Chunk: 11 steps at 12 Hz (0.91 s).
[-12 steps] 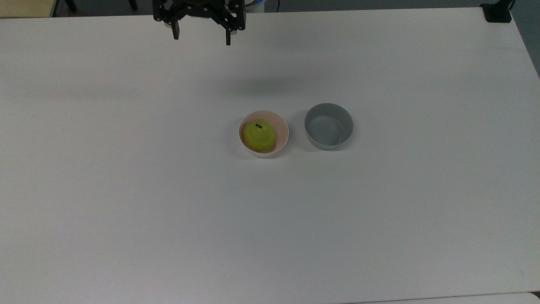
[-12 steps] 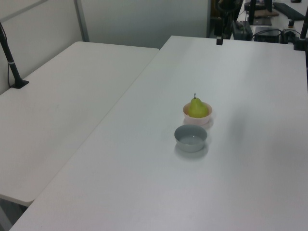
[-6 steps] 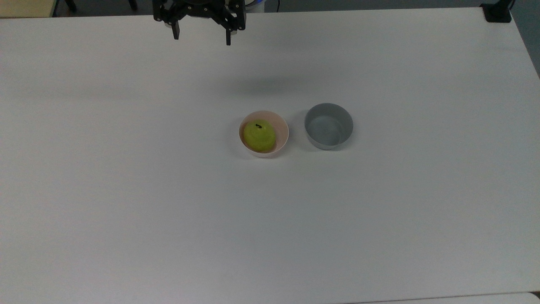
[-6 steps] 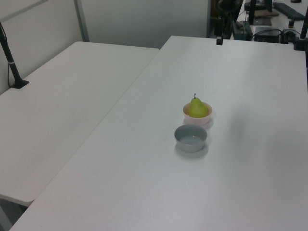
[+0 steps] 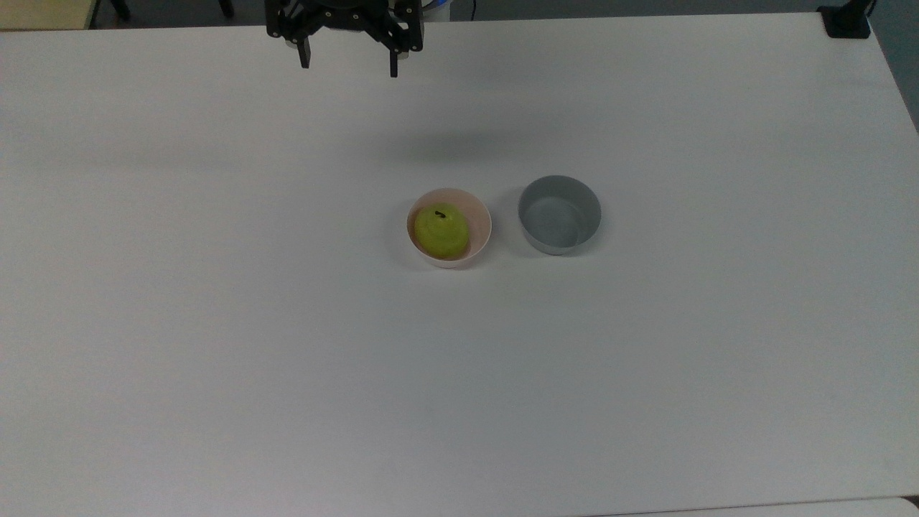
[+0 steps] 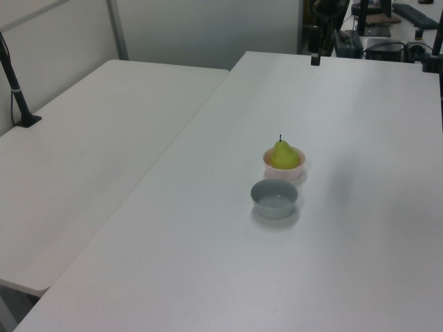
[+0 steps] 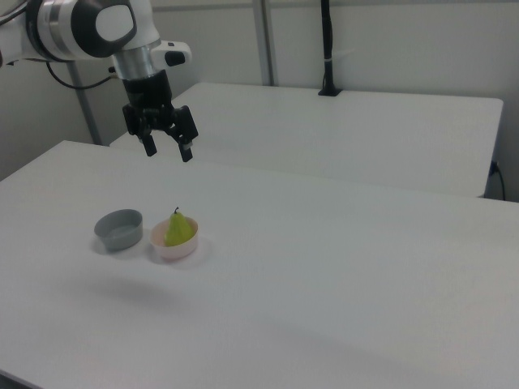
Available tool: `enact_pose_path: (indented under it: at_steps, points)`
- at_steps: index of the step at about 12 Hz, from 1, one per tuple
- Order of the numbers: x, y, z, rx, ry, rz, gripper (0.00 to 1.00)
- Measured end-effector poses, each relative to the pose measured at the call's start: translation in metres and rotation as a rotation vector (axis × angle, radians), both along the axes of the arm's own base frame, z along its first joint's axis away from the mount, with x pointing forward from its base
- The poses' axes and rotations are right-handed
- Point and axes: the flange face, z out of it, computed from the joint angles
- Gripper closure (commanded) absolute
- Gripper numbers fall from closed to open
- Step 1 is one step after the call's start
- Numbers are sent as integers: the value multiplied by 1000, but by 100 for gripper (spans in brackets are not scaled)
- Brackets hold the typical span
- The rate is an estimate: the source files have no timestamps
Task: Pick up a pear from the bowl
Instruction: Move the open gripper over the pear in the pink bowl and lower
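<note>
Yellow-green pear [image 5: 441, 231] in bowl [image 5: 479, 215]; end effector [image 5: 349, 69] spread.

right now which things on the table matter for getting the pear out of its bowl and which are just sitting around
Part of the job:
- pear, standing stem up in the pink bowl
- pink bowl, holding the pear
- gripper, open, hanging above the table's far edge in the top view

Just lying about:
- grey-blue bowl, beside the pink bowl, apart from it, nothing in it
- black clamp at the table corner
</note>
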Motion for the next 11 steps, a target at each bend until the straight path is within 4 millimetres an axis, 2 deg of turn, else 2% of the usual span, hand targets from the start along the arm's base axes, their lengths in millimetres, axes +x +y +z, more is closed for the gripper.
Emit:
enact_pose_path:
  at_steps: [4, 6, 8, 11]
  points:
    - [2, 21, -8, 3, 15, 38, 0]
    - [5, 40, -20, 8, 22, 73, 0]
    - [14, 51, -40, 14, 13, 94, 0]
    - [27, 66, -87, 24, 22, 131, 0]
